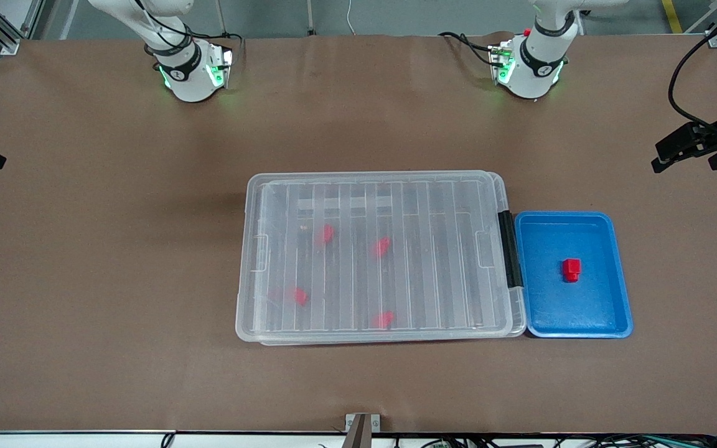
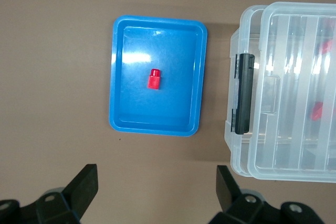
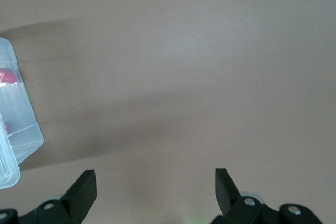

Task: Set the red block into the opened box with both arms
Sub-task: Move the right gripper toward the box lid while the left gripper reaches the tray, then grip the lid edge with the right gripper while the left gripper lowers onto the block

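Red block (image 2: 154,79) in tray (image 2: 118,77), clear of jaws

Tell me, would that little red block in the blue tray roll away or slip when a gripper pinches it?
Probably not roll: the red block looks squarish with flat sides and a small stub. It seems hard plastic, so likely stiff and light. On the glossy blue tray it might slide if nudged.
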Motion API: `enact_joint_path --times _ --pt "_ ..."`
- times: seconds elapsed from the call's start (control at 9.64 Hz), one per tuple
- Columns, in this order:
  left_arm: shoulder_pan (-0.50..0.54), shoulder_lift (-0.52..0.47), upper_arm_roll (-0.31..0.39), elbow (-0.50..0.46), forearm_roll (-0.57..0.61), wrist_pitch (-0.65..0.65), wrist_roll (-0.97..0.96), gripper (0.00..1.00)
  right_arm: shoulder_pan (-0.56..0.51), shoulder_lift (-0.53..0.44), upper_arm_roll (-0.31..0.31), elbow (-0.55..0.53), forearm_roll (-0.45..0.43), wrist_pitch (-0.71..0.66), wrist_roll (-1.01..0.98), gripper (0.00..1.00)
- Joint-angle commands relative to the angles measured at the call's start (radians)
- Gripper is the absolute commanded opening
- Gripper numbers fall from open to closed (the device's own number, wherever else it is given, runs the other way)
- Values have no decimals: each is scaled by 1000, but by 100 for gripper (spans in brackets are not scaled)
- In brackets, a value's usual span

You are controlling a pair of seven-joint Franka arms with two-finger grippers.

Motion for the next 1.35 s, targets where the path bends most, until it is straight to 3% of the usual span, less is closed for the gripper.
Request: enact_joint_path --times 0.0,0.21,0.52,0.62,0.93,1.04,1.25 --pt "2 27 -2 21 2 -17 -8 99 74 -15 9 -24 -2 -27 -3 100" --pt "2 22 -2 23 -7 -30 7 99 176 79 85 -6 -2 41 14 100" --pt "9 87 -1 -3 -10 -7 43 99 226 325 264 6 -8 338 275 100" --pt "13 117 1 -31 -12 48 106 99 254 391 292 14 -16 412 358 100" --pt "16 218 7 -114 -12 207 188 99 296 488 292 16 -42 507 382 100" --pt "16 242 8 -172 -10 290 188 99 300 499 292 11 -107 526 382 100" --pt "16 278 10 -323 -10 534 168 100 286 514 292 11 -131 531 378 100"
